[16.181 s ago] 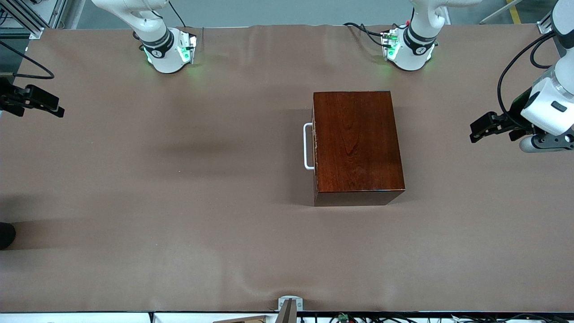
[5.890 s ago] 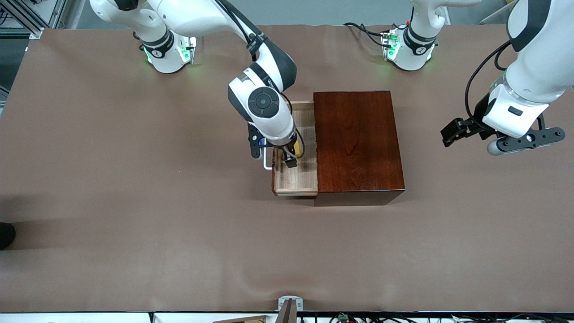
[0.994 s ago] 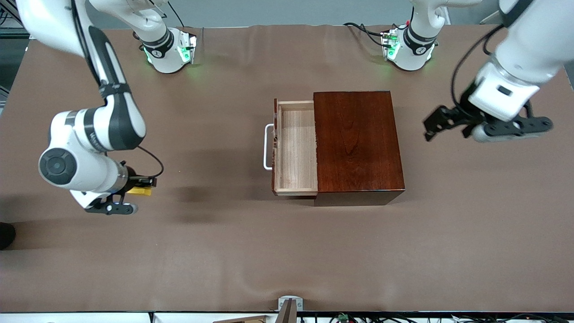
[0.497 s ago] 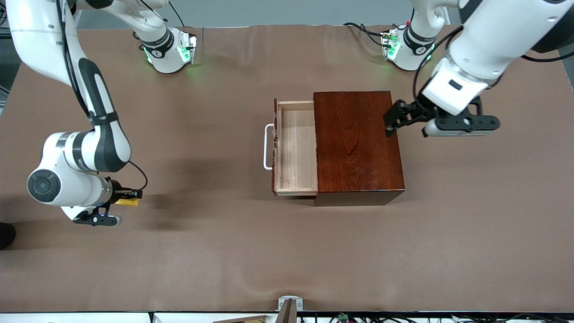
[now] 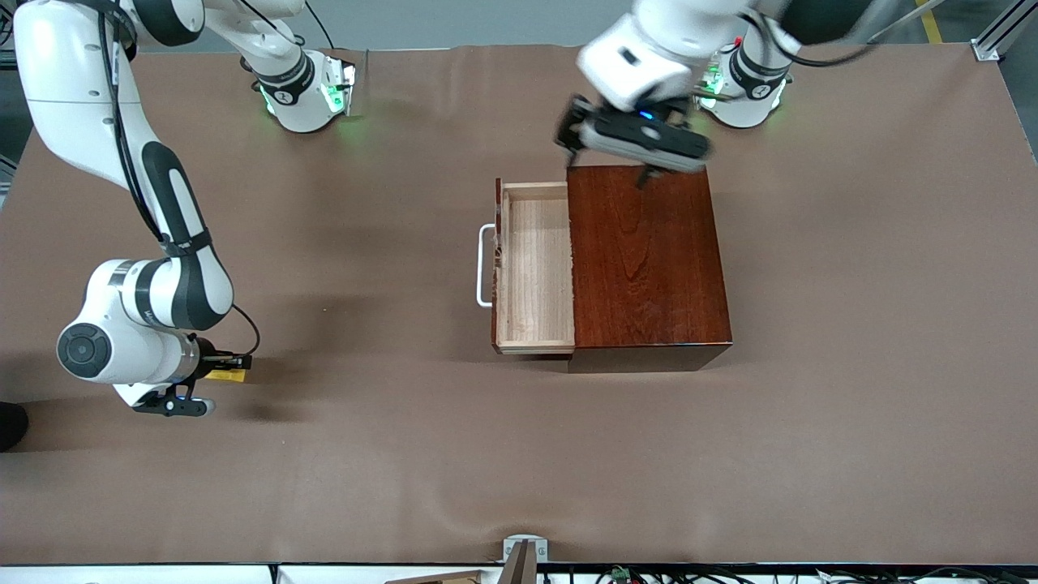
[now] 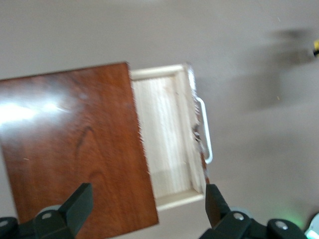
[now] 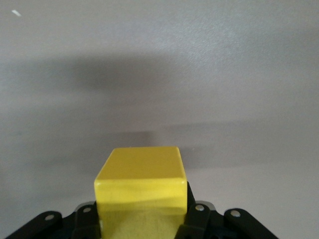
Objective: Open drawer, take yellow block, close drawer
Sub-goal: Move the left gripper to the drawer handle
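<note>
The drawer (image 5: 535, 268) stands pulled out of the mahogany box (image 5: 645, 255), its pale wooden tray empty and its white handle (image 5: 484, 266) facing the right arm's end of the table. My right gripper (image 5: 231, 367) is low over the bare table toward the right arm's end, shut on the yellow block (image 5: 225, 375). In the right wrist view the block (image 7: 142, 179) fills the space between the fingers of that gripper (image 7: 141, 211). My left gripper (image 5: 608, 154) hangs open over the box's edge nearest the robots' bases. Its wrist view looks down on the box (image 6: 70, 149) and the drawer (image 6: 167, 139).
A brown cloth (image 5: 851, 365) covers the table. The two arm bases (image 5: 308, 89) (image 5: 742, 89) stand along the edge farthest from the front camera. A small metal bracket (image 5: 525, 550) sits at the nearest table edge.
My left arm has swung from beside the box to over its edge nearest the bases. My right gripper, now holding the yellow block, has moved much lower and away from the right arm's end.
</note>
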Robot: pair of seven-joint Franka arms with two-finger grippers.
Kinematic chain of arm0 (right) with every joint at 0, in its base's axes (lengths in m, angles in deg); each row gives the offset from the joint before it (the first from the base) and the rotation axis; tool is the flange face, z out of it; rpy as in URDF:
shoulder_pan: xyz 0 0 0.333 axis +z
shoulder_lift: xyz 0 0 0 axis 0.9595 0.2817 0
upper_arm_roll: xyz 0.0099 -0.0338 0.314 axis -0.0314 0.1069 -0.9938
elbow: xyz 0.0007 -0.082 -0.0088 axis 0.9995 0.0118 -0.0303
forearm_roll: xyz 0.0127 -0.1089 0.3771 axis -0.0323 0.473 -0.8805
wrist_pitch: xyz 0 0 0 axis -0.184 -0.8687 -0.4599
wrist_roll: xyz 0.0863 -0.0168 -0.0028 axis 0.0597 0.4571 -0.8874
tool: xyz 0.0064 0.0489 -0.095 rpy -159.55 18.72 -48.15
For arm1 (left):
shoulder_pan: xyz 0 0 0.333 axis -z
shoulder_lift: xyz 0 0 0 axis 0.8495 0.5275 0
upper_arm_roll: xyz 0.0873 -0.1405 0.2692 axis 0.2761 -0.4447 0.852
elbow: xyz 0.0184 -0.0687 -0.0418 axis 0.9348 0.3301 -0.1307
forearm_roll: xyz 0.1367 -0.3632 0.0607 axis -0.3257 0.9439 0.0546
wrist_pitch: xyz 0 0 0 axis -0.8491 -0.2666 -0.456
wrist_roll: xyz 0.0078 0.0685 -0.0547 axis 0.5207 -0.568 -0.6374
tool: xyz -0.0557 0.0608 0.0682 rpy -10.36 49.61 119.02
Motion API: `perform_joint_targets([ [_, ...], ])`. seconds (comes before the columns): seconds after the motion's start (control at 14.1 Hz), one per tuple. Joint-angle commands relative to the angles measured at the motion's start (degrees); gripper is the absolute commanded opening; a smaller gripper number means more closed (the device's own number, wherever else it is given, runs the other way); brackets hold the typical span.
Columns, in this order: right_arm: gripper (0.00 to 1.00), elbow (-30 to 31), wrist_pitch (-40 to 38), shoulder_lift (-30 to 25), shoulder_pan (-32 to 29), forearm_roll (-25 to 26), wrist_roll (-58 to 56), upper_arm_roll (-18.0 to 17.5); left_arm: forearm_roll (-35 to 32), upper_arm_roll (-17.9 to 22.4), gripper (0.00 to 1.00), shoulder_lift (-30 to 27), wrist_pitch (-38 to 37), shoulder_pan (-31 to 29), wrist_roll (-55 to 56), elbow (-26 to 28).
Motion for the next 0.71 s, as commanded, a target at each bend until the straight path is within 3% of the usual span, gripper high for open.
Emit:
perform_joint_targets([
  [0.0,0.00,-0.25,1.90,1.54,-2.50,0.16,-2.39,-1.28,-3.92,0.19,1.00,4.98,-0.01,2.51,-1.64,-1.92],
  [0.14,0.00,-0.16,2.68,2.33,-2.77,-0.28,-2.48,-1.37,-6.21,0.19,1.00,10.60,-0.19,6.90,-7.59,-8.22],
  [0.35,0.00,-0.16,2.87,3.21,-3.03,-2.13,-2.66,-1.37,-6.49,0.27,1.00,18.34,0.25,10.43,-26.02,-15.97],
  [0.57,0.00,-0.25,3.21,3.92,-2.95,-3.01,-2.75,-1.37,-6.40,-0.17,1.00,22.66,3.14,11.23,-38.10,-17.75],
  [0.64,0.07,-0.16,3.57,4.01,-2.94,-3.10,-2.75,-1.37,-6.40,-0.17,1.00,23.89,4.37,11.49,-40.30,-17.83],
])
